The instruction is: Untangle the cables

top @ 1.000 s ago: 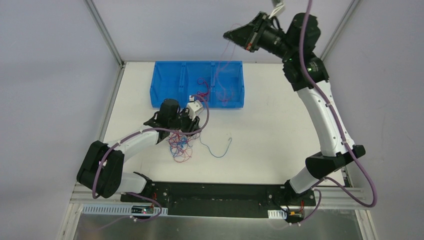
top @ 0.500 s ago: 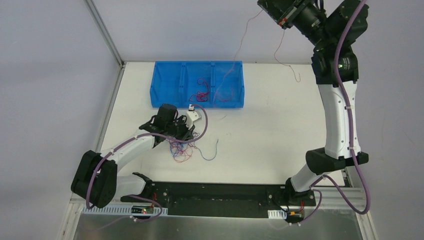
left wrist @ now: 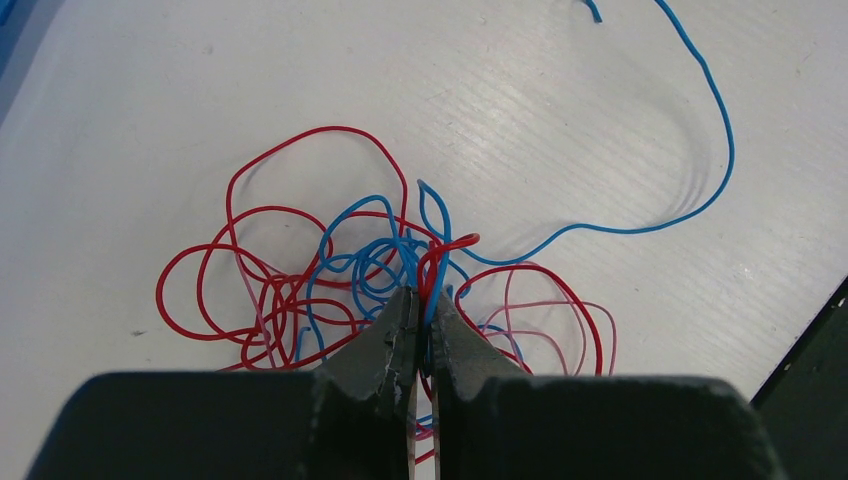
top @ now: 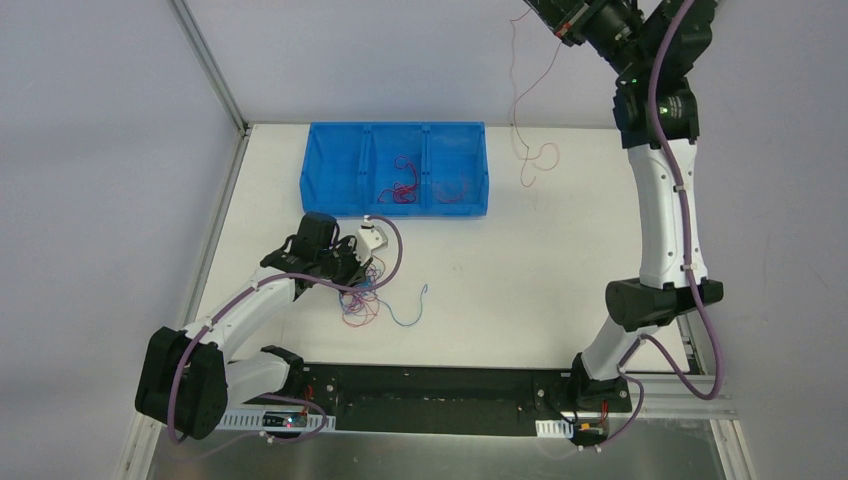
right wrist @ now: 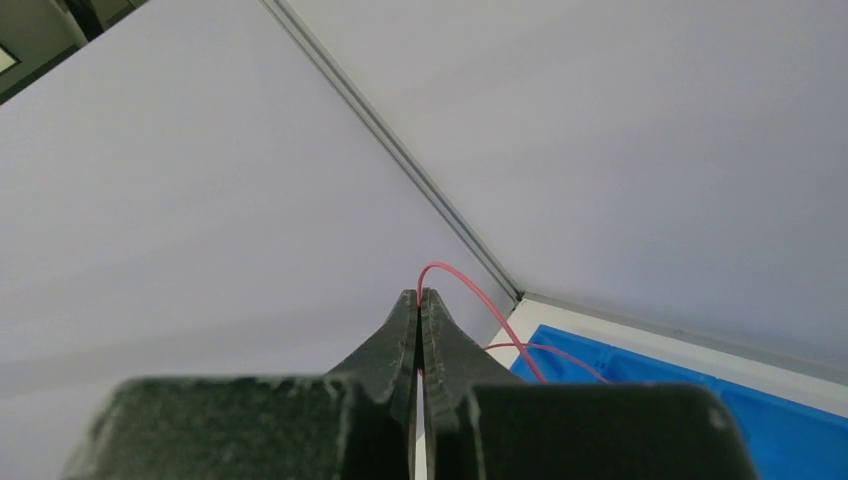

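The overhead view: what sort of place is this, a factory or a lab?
Most likely a robot lab test cell. A white table is boxed in by plain grey panels on metal posts, two arms are bolted at its near edge, and the work is just thin cables and a blue bin.

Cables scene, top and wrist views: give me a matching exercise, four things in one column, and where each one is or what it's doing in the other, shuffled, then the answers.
Things:
1. left hand
2. right hand
3. blue bin
4. long blue cable

Place or state:
A. raised high, shut on a hanging red cable
B. at the far side of the table, red strands in two compartments
C. down low, shut on the tangle
D. trailing out of the tangle across the white surface

Pairs: 1-C, 2-A, 3-B, 4-D.
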You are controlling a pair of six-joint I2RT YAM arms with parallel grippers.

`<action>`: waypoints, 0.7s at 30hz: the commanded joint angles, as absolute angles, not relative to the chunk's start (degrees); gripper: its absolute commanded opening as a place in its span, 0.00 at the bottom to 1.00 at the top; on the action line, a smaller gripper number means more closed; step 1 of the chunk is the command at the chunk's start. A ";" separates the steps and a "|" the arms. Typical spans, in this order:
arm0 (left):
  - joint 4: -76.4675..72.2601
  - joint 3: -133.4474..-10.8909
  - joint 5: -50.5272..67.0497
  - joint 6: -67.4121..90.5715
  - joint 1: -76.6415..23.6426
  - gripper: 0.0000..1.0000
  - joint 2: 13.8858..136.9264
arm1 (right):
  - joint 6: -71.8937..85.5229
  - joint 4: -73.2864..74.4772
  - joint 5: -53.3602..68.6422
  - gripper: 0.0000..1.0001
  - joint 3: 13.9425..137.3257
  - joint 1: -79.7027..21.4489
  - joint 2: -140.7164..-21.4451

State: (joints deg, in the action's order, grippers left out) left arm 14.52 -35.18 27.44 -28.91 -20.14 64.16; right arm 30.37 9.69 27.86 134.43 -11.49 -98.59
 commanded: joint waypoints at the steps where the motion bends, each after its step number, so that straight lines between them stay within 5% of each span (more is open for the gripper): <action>1: 15.64 -36.51 27.25 -27.40 -19.95 0.06 64.35 | 30.16 5.70 29.36 0.00 134.55 -11.36 -101.70; 13: 15.64 -36.30 26.57 -25.84 -19.95 0.06 64.07 | 29.30 2.89 32.66 0.00 133.95 -14.36 -112.06; 21: 15.64 -35.73 26.23 -25.22 -19.95 0.06 64.08 | 26.54 1.12 22.85 0.00 133.12 -17.28 -115.32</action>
